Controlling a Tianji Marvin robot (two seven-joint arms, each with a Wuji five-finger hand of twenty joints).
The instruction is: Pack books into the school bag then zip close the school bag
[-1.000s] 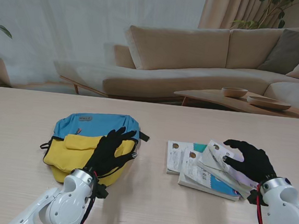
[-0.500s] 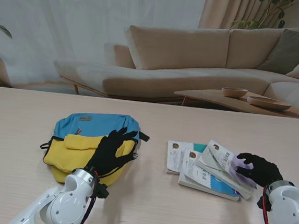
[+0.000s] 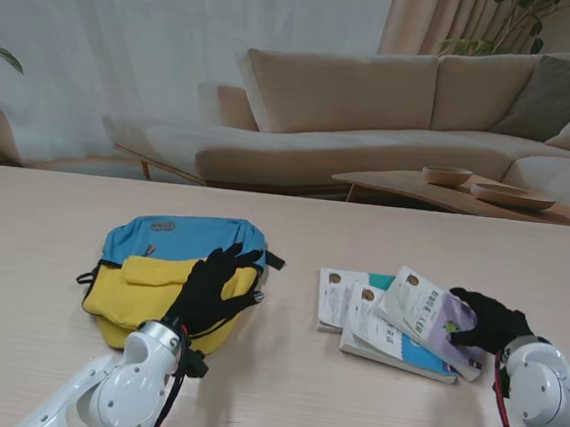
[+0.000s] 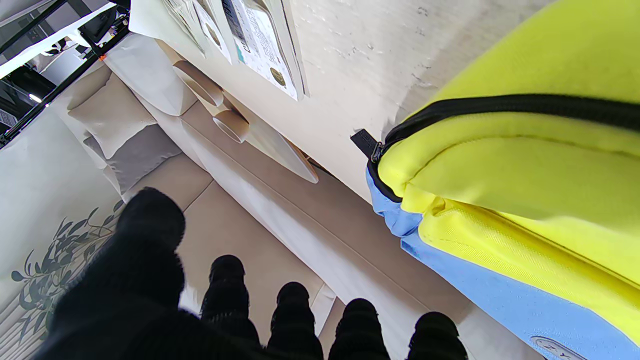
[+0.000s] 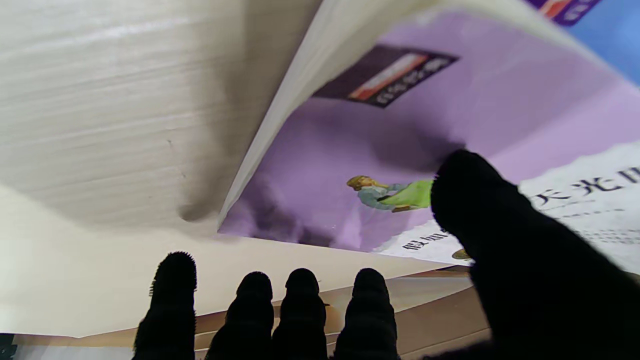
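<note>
Books are lying in a loose pile to the right of the school bag, well apart from it. My right hand is gripping the purple-covered top book, thumb pressing its cover; the other fingers' contact is, I think, underneath. My left hand is hovering over the bag's yellow pocket, fingers spread and holding nothing.

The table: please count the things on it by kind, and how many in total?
School bag: 1
Books: 3, namely the purple-cover book held by the right hand, the middle book and the farthest-left book
Total: 4
</note>
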